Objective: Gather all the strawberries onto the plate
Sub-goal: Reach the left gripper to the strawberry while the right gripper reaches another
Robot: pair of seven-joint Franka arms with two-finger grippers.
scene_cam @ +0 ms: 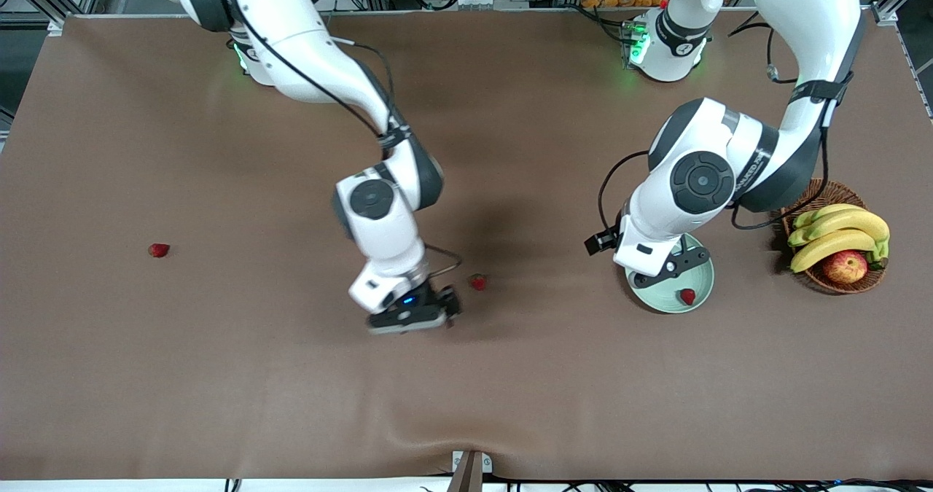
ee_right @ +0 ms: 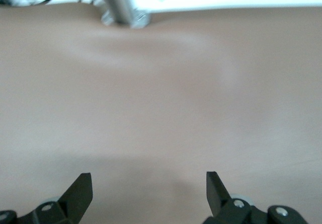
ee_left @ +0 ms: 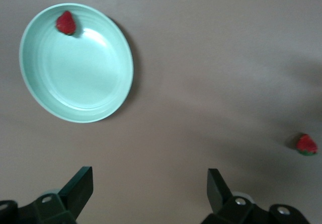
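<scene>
The pale mint-green plate (scene_cam: 701, 275) sits toward the left arm's end of the table, with one strawberry (scene_cam: 687, 297) in it. My left gripper (scene_cam: 665, 270) hovers open and empty over the plate's edge. In the left wrist view (ee_left: 150, 189) the plate (ee_left: 75, 70), its strawberry (ee_left: 66, 22) and a second strawberry (ee_left: 306, 145) on the table show. That second strawberry (scene_cam: 478, 281) lies mid-table, right beside my right gripper (scene_cam: 417, 321), which is well above the table, open and empty (ee_right: 149, 189). A third strawberry (scene_cam: 158, 250) lies toward the right arm's end.
A brown wicker basket (scene_cam: 827, 282) with bananas (scene_cam: 838, 233) and a red-yellow apple (scene_cam: 845, 266) stands beside the plate, at the left arm's end. A metal post (ee_right: 121, 7) stands at the table's near edge. The brown cloth has wrinkles near that edge.
</scene>
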